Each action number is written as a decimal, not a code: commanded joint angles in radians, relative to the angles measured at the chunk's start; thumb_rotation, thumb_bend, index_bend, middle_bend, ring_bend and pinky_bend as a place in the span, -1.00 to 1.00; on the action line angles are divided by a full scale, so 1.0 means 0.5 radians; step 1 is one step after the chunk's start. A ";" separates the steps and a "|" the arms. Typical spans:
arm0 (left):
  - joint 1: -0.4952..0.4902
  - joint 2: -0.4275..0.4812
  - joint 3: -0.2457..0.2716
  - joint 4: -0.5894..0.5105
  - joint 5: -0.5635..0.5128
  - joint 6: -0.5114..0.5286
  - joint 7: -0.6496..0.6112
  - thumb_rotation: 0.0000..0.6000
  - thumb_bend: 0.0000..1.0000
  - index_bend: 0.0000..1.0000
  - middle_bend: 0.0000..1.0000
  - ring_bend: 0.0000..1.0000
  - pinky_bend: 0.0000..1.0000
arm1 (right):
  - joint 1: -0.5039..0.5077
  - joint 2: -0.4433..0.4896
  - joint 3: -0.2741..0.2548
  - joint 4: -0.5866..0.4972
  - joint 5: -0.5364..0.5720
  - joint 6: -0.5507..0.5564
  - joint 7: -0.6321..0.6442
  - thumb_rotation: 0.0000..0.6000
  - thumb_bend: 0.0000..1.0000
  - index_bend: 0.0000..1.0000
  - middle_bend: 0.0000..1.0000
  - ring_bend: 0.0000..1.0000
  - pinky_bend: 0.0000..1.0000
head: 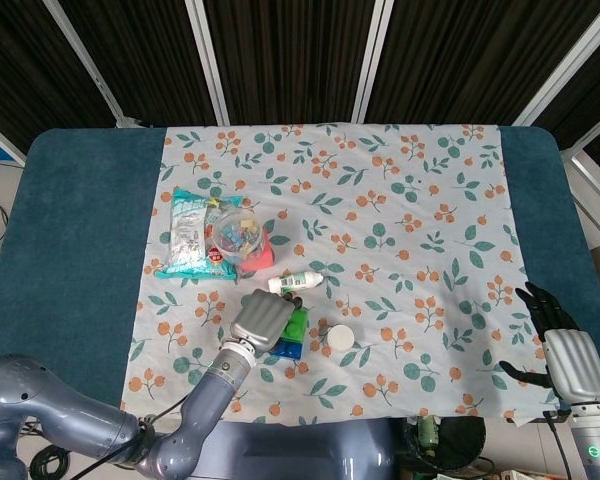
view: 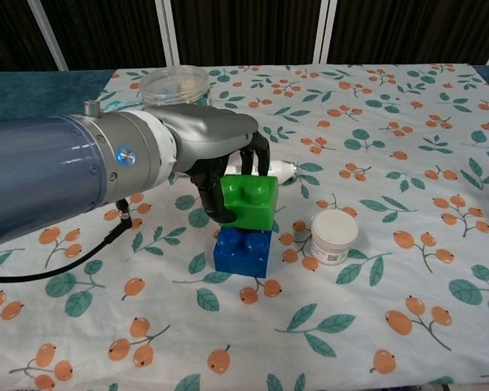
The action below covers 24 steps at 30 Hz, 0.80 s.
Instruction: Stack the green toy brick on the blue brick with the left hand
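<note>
The green toy brick (view: 250, 201) is gripped by my left hand (view: 216, 151), whose dark fingers wrap its left and back sides. It sits just above the blue brick (view: 242, 252), its underside at the blue brick's studs and shifted slightly right. From the head view, my left hand (head: 262, 319) covers most of both bricks; a strip of the green brick (head: 297, 322) and the blue brick (head: 288, 349) shows at its right. My right hand (head: 563, 352) hovers above the table's near right edge, fingers apart, holding nothing.
A small white jar (view: 334, 237) stands right of the bricks. A white bottle (head: 295, 281) lies just behind them. Further back left are a clear lidded bowl (head: 236, 233) on something pink and a teal snack bag (head: 187, 234). The floral cloth (head: 410, 230) covers the table.
</note>
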 commanded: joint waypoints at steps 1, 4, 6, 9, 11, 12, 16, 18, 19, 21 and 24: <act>-0.013 -0.020 0.001 0.019 -0.013 0.001 0.010 1.00 -0.28 0.06 0.10 -0.09 0.07 | 0.000 0.001 0.000 -0.001 0.001 -0.001 0.004 1.00 -0.76 -1.00 -1.00 -1.00 -0.59; -0.027 -0.045 0.007 0.040 -0.037 0.007 0.031 1.00 -0.28 0.06 0.10 -0.09 0.07 | 0.001 0.001 0.001 -0.001 0.003 -0.003 0.006 1.00 -0.76 -1.00 -1.00 -1.00 -0.59; -0.035 -0.056 0.018 0.053 -0.049 0.013 0.050 1.00 -0.28 0.06 0.10 -0.09 0.07 | 0.001 0.002 0.001 -0.002 0.004 -0.005 0.010 1.00 -0.76 -1.00 -1.00 -1.00 -0.59; -0.044 -0.067 0.034 0.065 -0.075 0.020 0.079 1.00 -0.28 0.06 0.10 -0.09 0.07 | 0.001 0.002 0.001 -0.002 0.003 -0.004 0.013 1.00 -0.76 -1.00 -1.00 -1.00 -0.59; -0.051 -0.068 0.043 0.067 -0.091 0.022 0.100 1.00 -0.28 0.06 0.10 -0.09 0.07 | 0.001 0.002 0.001 -0.002 0.003 -0.005 0.012 1.00 -0.76 -1.00 -1.00 -1.00 -0.59; -0.054 -0.069 0.046 0.069 -0.094 0.022 0.107 1.00 -0.28 0.06 0.10 -0.09 0.07 | 0.001 0.002 0.000 -0.003 0.002 -0.004 0.012 1.00 -0.76 -1.00 -1.00 -1.00 -0.59; -0.067 -0.069 0.062 0.075 -0.109 0.021 0.138 1.00 -0.28 0.06 0.10 -0.09 0.07 | 0.001 0.002 0.000 -0.005 0.003 -0.004 0.012 1.00 -0.76 -1.00 -1.00 -1.00 -0.59; -0.070 -0.069 0.071 0.078 -0.113 0.023 0.150 1.00 -0.28 0.05 0.10 -0.09 0.07 | 0.001 0.002 0.000 -0.006 0.004 -0.006 0.013 1.00 -0.76 -1.00 -1.00 -1.00 -0.59; -0.071 -0.070 0.073 0.079 -0.112 0.026 0.152 1.00 -0.28 0.04 0.09 -0.09 0.07 | 0.001 0.003 0.000 -0.006 0.003 -0.006 0.013 1.00 -0.76 -1.00 -1.00 -1.00 -0.59; -0.070 -0.071 0.076 0.080 -0.108 0.029 0.150 1.00 -0.29 0.02 0.07 -0.09 0.06 | 0.001 0.003 -0.001 -0.006 0.002 -0.005 0.014 1.00 -0.76 -1.00 -1.00 -1.00 -0.59; -0.068 -0.063 0.080 0.068 -0.106 0.035 0.152 1.00 -0.38 -0.12 -0.07 -0.17 -0.01 | 0.001 0.004 0.000 -0.007 0.007 -0.009 0.019 1.00 -0.76 -1.00 -1.00 -1.00 -0.59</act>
